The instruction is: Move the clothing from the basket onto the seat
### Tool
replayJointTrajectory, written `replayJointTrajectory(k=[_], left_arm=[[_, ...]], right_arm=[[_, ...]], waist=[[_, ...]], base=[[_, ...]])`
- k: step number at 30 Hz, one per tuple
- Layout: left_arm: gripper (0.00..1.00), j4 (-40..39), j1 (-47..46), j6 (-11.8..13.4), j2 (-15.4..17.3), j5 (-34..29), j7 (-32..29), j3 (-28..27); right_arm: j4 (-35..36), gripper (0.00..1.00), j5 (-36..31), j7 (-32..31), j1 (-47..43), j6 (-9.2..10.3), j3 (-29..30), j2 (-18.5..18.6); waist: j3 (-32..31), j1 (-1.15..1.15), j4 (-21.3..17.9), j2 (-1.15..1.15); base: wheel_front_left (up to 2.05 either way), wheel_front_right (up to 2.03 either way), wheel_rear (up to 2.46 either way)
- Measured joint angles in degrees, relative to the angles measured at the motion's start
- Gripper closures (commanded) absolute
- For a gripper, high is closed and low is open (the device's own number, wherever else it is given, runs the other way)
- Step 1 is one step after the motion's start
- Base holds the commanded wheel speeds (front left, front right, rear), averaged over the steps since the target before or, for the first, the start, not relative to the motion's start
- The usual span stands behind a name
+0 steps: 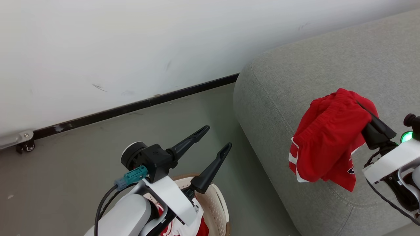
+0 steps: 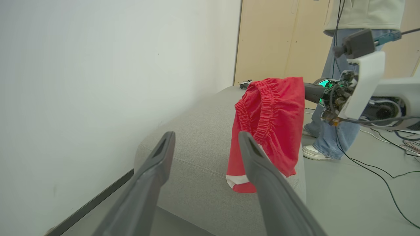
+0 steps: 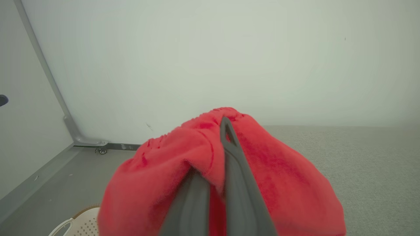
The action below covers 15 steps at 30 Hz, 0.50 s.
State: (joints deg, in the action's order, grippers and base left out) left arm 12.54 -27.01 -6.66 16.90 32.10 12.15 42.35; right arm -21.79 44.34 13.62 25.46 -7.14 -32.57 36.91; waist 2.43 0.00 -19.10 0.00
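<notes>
The left claw (image 1: pixel 217 136) is formed of two long, dark grey fingers (image 1: pixel 190 140), tapered and slotted near the tips. These are mounted on a black housing (image 1: pixel 154 160), which is marked with a small star-shaped emblem and backed by a round black cap (image 1: pixel 129 159) with a pale face. A teal connector (image 1: pixel 133 177) with a black cable (image 1: pixel 98 211) is plugged in beneath, beside a white bracket (image 1: pixel 172 196) and a smooth pale grey forearm (image 1: pixel 123 216). The right claw (image 3: pixel 225 131) is fitted with the same dark fingers. A green light (image 1: pixel 407 136), a white plate (image 1: pixel 388 160) and loose black wires (image 1: pixel 390 201) are seen at its wrist.
</notes>
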Motion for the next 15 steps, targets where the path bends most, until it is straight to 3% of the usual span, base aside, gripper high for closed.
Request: replayJointTrajectory(k=[15], left_arm=[[0.00,-2.8,0.0,-0.2,2.0,-0.8,0.1,-0.4]], right_arm=[[-3.0,1.00,-0.7,-1.3,5.1,0.00,2.4,1.2]], waist=[[3.2,0.00,0.1,0.00]], base=[[0.00,0.00,0.00]])
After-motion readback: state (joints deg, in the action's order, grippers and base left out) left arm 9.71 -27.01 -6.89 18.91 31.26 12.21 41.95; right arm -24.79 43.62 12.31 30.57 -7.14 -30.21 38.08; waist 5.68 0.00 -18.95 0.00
